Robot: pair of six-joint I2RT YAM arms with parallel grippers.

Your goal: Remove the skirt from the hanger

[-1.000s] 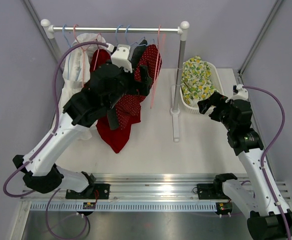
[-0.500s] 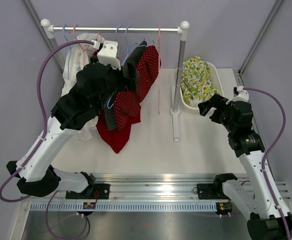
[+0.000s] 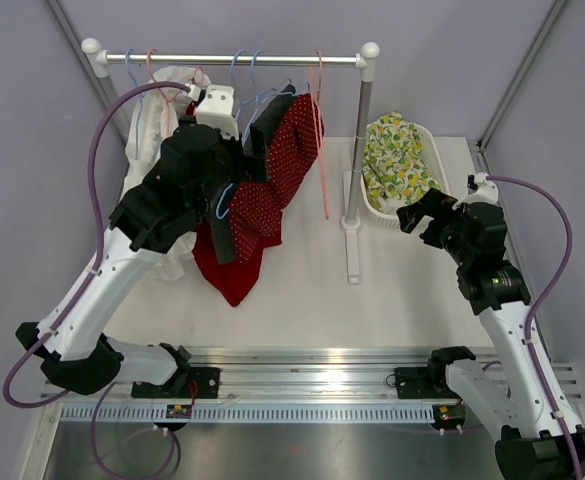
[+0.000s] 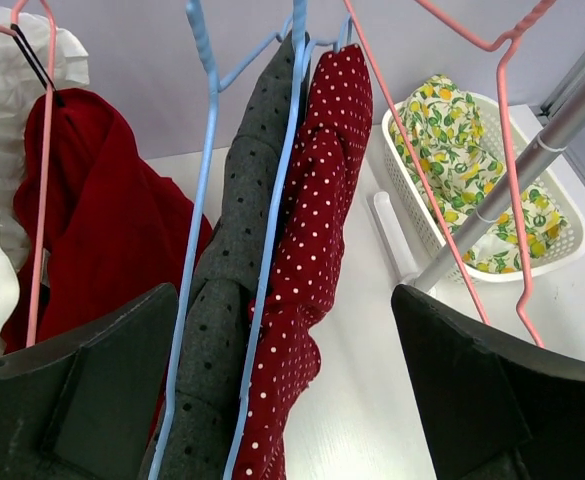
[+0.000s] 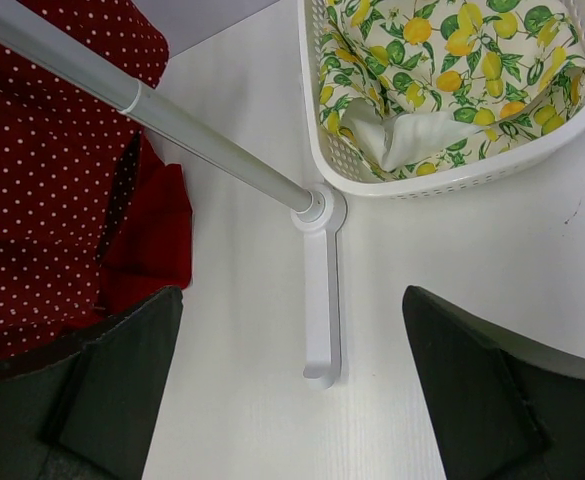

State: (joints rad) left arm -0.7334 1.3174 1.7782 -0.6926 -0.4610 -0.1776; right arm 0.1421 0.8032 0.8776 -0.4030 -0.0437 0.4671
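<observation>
Skirt (image 4: 317, 200), hanging — inside open left claw (image 4: 284, 340)

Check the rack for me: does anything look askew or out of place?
Yes. The dotted red skirt hangs bunched and lopsided beside the grey garment, and the plain red garment seems to sag onto the table. One pink hanger by the post is bare. Nothing looks spilled or broken.
</observation>
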